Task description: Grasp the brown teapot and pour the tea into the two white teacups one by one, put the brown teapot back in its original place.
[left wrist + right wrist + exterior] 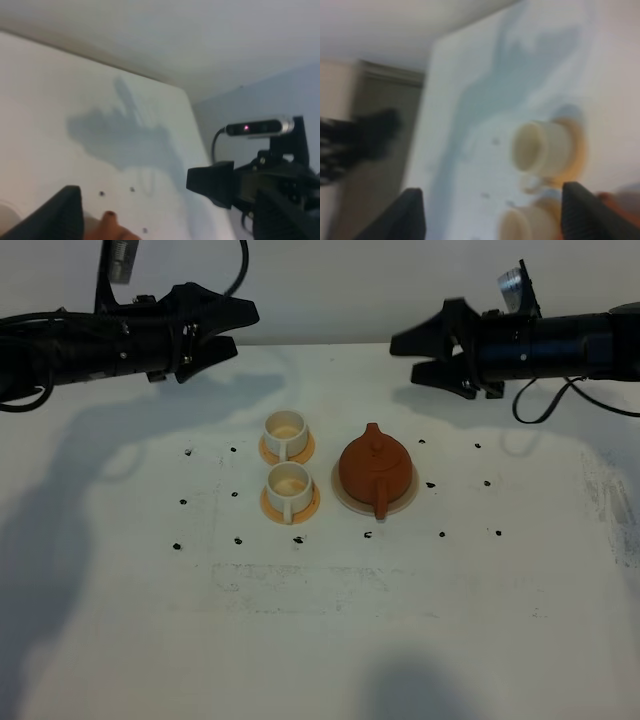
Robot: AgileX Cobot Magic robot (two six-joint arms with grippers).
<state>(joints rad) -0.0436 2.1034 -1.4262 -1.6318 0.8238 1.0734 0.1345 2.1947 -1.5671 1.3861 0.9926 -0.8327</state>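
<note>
sitting on the cream coaster (342,494) near the middle of the table (320,630), the teapot (374,468) is upright with its lid on, its stubby handle pointing at the near edge and its spout at the far one. just to its left stand the far cup (284,430) and the near cup (289,485), one behind the other, each upright on one of the orange coasters (306,452) and apart from the pot. their insides look pale; whether they hold tea cannot be told. small black dots (236,540) are scattered round the group.

the left gripper (246,328) hangs above the far left of the table, jaws spread wide, holding nothing, well apart from the cups. the right gripper (403,359) hangs above the far right, also wide open and empty, up behind the teapot without touching it. the two face each other across the middle.

the right wrist view is blurred, but shows both cups between its dark fingers (402,217). the left wrist view shows only a reddish sliver of the teapot beside one finger.
</note>
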